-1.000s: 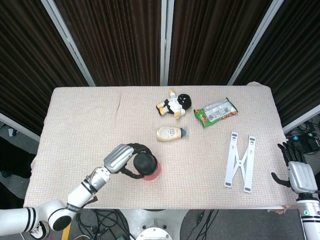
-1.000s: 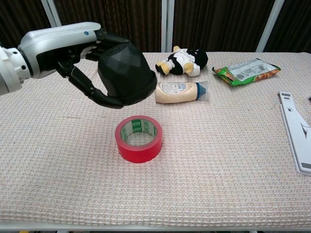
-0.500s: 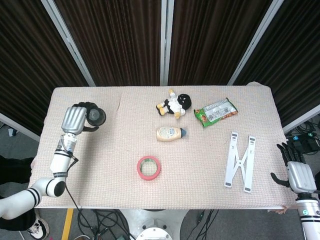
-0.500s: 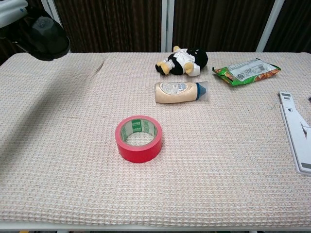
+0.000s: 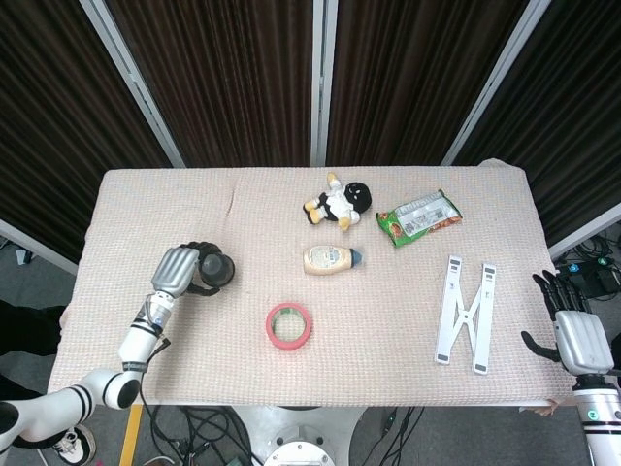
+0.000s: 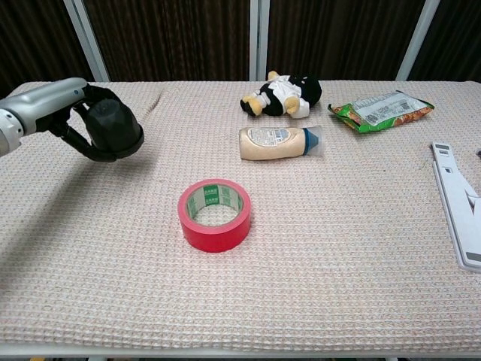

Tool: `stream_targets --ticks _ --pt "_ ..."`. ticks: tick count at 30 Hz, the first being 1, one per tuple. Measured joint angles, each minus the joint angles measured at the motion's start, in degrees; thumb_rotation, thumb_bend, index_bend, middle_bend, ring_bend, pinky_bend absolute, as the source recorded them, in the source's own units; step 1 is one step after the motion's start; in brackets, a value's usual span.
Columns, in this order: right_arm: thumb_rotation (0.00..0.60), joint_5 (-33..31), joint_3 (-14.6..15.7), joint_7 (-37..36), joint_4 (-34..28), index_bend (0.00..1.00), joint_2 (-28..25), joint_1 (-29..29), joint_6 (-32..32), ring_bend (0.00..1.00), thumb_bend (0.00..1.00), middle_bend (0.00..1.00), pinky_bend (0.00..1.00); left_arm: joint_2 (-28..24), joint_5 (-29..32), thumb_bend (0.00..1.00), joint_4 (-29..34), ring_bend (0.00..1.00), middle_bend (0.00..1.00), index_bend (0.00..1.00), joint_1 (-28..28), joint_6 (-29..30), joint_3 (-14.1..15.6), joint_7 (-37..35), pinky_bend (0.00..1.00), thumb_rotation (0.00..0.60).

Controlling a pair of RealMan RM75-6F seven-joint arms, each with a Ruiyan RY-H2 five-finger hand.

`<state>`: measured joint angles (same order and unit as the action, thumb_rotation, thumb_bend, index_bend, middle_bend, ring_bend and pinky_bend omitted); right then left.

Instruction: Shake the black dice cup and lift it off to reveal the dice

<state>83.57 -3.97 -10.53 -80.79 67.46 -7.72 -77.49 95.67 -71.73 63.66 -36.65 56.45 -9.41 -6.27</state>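
Your left hand (image 6: 71,120) holds the black dice cup (image 6: 113,129) clamped in its fingers, lowering it toward the table. No dice show. Your right hand (image 5: 572,330) rests idle, fingers apart.

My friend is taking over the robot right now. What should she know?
Left hand grips the black dice cup, held low over the table's left side.
Right hand is open and idle past the table's right edge.
Done: the cup is lifted off.
No dice show in either view; a red tape roll and a sauce bottle sit mid-table.
Left: find the dice, set the cup down.
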Motion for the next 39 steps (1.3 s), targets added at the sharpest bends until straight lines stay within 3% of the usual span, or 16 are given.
stream_targets --ticks 4,10,12,16,19,27,39 --pt "0.6 0.5 0.2 0.6 -0.5 0.0 0.0 -0.1 -0.1 0.0 0.16 0.0 0.0 2.3 0.2 0.2 -4.7 0.3 0.49 0.4 0.1 -0.9 0.1 -2.0 0.36 0.6" --pt "0.6 0.7 0.3 1.7 -1.1 0.0 0.4 -0.4 -0.1 0.0 0.16 0.0 0.0 5.5 -0.2 0.15 -11.0 0.27 0.45 0.31 0.4 -2.1 0.5 -5.6 0.33 0.6" --pt "0.6 0.7 0.3 1.9 -1.2 0.0 0.5 -0.4 -0.1 0.0 0.16 0.0 0.0 6.2 -0.7 0.13 -12.6 0.22 0.4 0.24 0.5 -2.4 0.8 -6.9 0.29 0.6" --pt "0.6 0.4 0.2 2.3 -1.4 0.0 0.4 -0.4 -0.2 0.0 0.15 0.0 0.0 6.6 -2.5 0.05 -13.8 0.11 0.2 0.12 0.6 -2.8 1.6 -9.0 0.21 0.6" --pt "0.6 0.2 0.2 2.6 -1.7 0.0 0.3 -0.3 -0.4 0.0 0.16 0.0 0.0 6.8 -3.7 0.02 -14.4 0.08 0.15 0.1 0.7 -2.2 1.9 -10.3 0.19 0.6" --pt "0.6 -0.2 0.2 2.7 -1.5 0.0 0.4 -0.4 0.1 0.0 0.15 0.0 0.0 6.3 -4.4 0.01 -13.6 0.08 0.15 0.09 1.1 -2.2 2.0 -12.2 0.19 0.6" --pt "0.6 -0.7 0.2 2.3 -0.7 0.0 0.8 -0.6 0.8 0.0 0.15 0.0 0.0 2.5 -3.1 0.0 -5.8 0.11 0.23 0.1 1.2 -2.8 0.2 -12.1 0.22 0.6"
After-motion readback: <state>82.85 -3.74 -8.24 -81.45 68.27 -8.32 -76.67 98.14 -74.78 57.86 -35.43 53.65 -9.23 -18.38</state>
